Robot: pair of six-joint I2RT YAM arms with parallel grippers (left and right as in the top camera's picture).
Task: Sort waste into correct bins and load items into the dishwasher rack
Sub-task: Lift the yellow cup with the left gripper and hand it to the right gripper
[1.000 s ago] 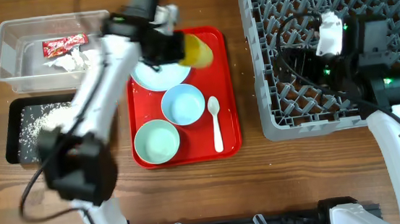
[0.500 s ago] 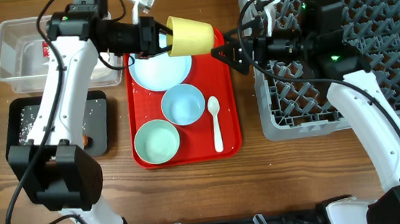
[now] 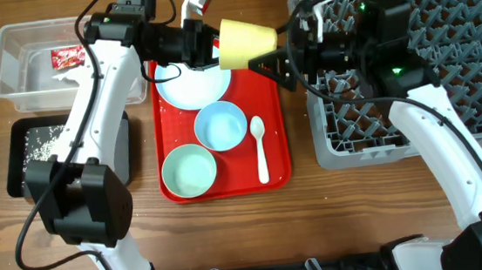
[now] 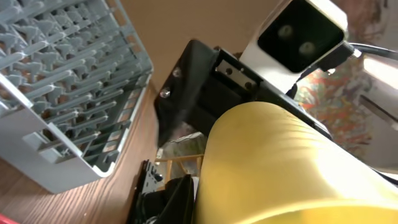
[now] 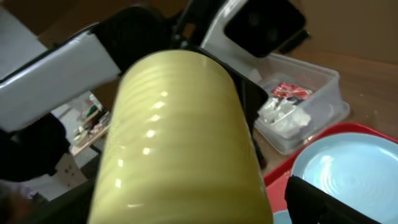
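Observation:
My left gripper (image 3: 209,45) is shut on the small yellow cup (image 3: 247,41) and holds it on its side in the air over the back right corner of the red tray. The cup fills the left wrist view (image 4: 280,168) and the right wrist view (image 5: 180,137). My right gripper (image 3: 276,55) is open at the cup's right end, one finger (image 5: 323,199) beside it. The pale blue plate (image 3: 189,89), light blue bowl (image 3: 221,125), pale green bowl (image 3: 189,171) and white spoon (image 3: 259,146) lie on the red tray. The grey dishwasher rack (image 3: 449,108) stands at the right.
The red serving tray (image 3: 277,171) sits mid-table. The clear tub (image 3: 17,92) at the back left holds a red wrapper (image 3: 68,56) and white tissue (image 3: 67,68). The black tray (image 3: 16,168) in front of it holds rice grains (image 3: 45,145).
My left arm carried the yellow cup up and to the right. My right gripper swung left from over the rack and now reaches the cup's right end.

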